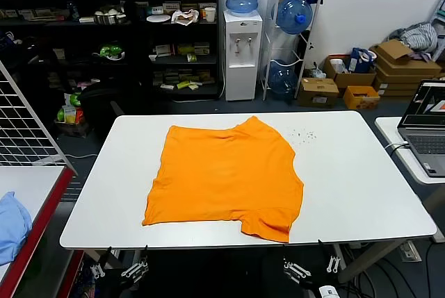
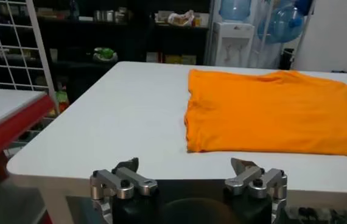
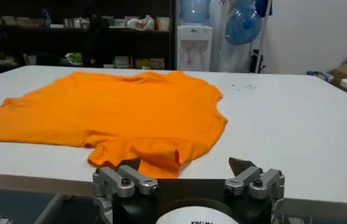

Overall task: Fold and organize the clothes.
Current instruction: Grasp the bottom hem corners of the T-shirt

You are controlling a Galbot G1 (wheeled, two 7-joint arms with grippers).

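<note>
Both grippers, left (image 2: 185,165) and right (image 3: 184,164), are hanging released below the white table's (image 1: 361,194) near edge, facing the flat bright orange cotton T-shirt (image 1: 226,173).

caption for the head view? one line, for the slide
Orange T-shirt lies spread flat on the white table; both open claws, left and right, wait below its near edge.

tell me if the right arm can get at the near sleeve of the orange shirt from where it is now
Probably yes. The right gripper waits open just off the table's near edge, and the T-shirt's near sleeve lies flat right in front of it with nothing between. The left gripper is parked off to the side.
</note>
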